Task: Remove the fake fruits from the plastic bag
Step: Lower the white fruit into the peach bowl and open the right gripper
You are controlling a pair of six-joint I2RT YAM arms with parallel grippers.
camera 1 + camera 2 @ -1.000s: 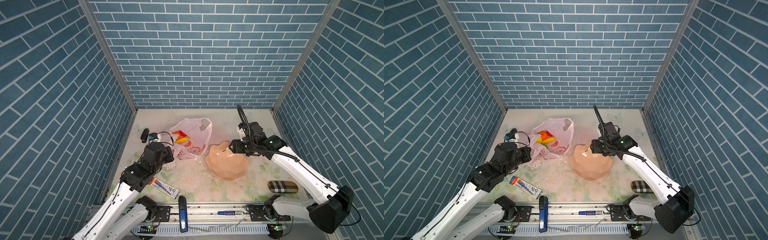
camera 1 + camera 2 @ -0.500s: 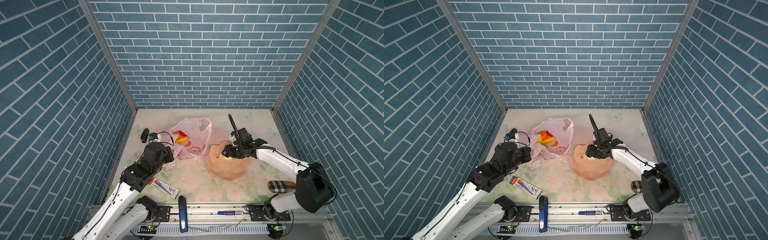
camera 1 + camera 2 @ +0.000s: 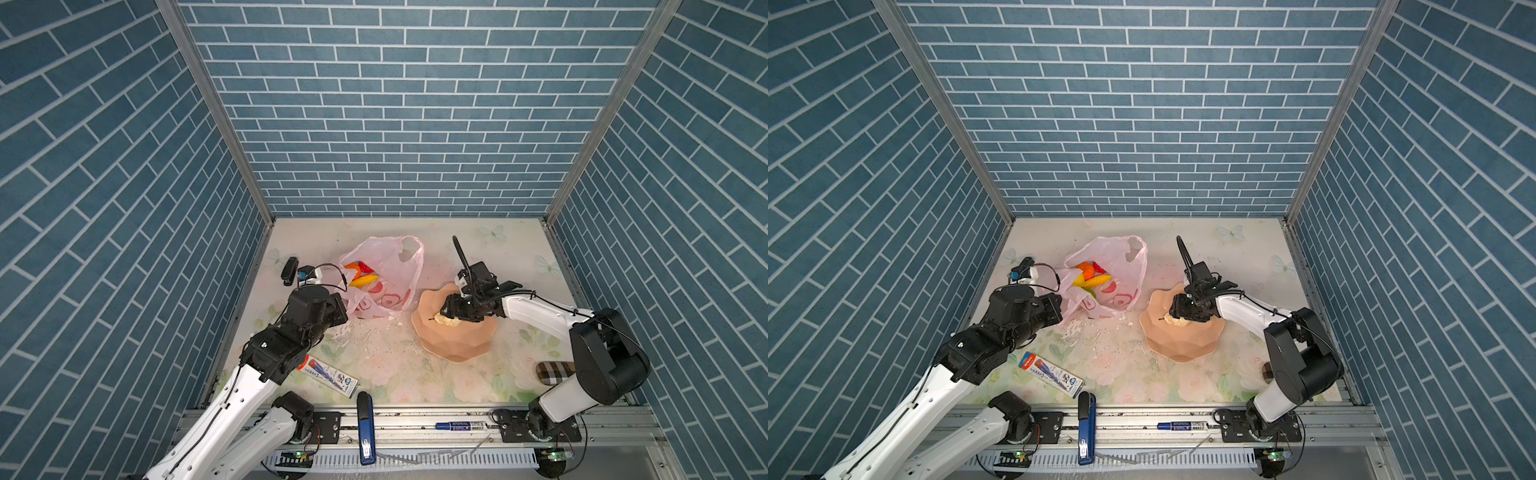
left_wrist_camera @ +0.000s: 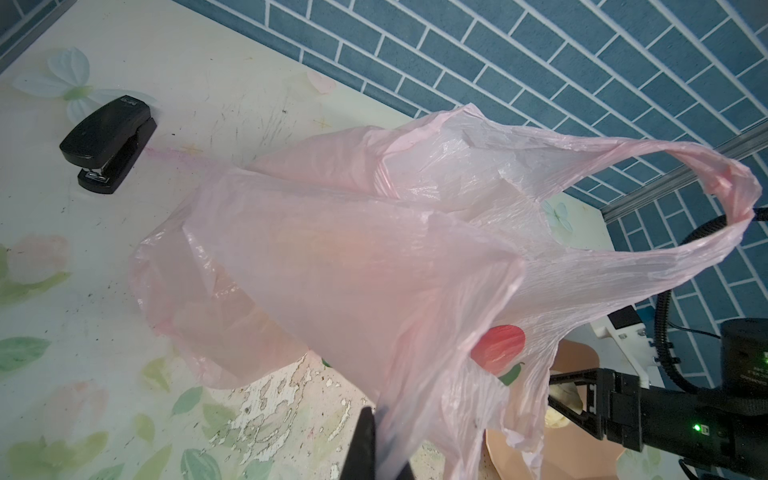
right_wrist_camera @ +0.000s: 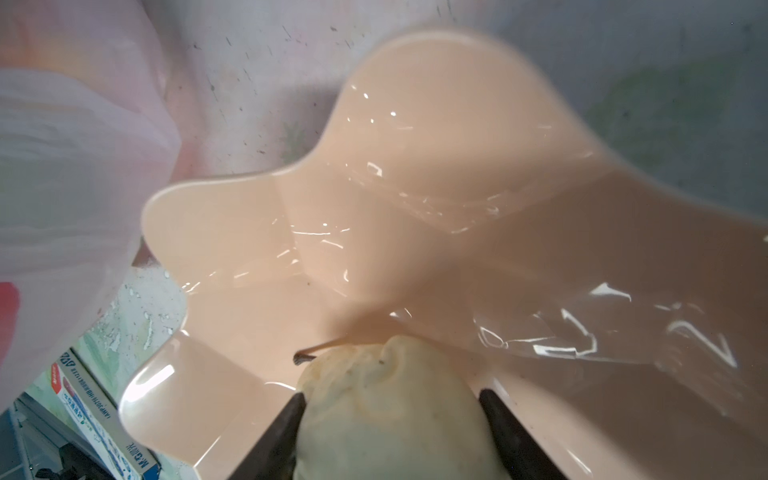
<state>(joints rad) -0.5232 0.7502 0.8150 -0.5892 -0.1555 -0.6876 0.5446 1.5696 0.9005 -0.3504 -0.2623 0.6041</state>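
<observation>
Not much writing to read here. The long box (image 3: 328, 372) near the front edge is showing red-and-blue print, but its lettering is sitting upside down in the right wrist view and it's too blurry for me to make out.

The left claw (image 4: 374, 419) is pressed together, pinching a fold of the plastic bag (image 3: 386, 278) and holding that side up off the table (image 3: 478, 257). The right claw (image 3: 445, 311) is spread about halfway, its fingers (image 5: 286, 424) squeezing a cream fruit (image 5: 390, 415) down in the peach plate (image 3: 457, 345), with the stem poking out.

In the bag's open mouth an orange fruit (image 3: 1086, 270), a red one (image 3: 1099, 267) and a yellow banana (image 3: 1097, 281) are lying bunched together.

A black stapler (image 4: 108, 141) is sitting near the bag, and a blue stapler (image 3: 365, 424) and a marker (image 3: 459, 425) are lying on the front rail. The bag and the plate are sitting just beside each other.
</observation>
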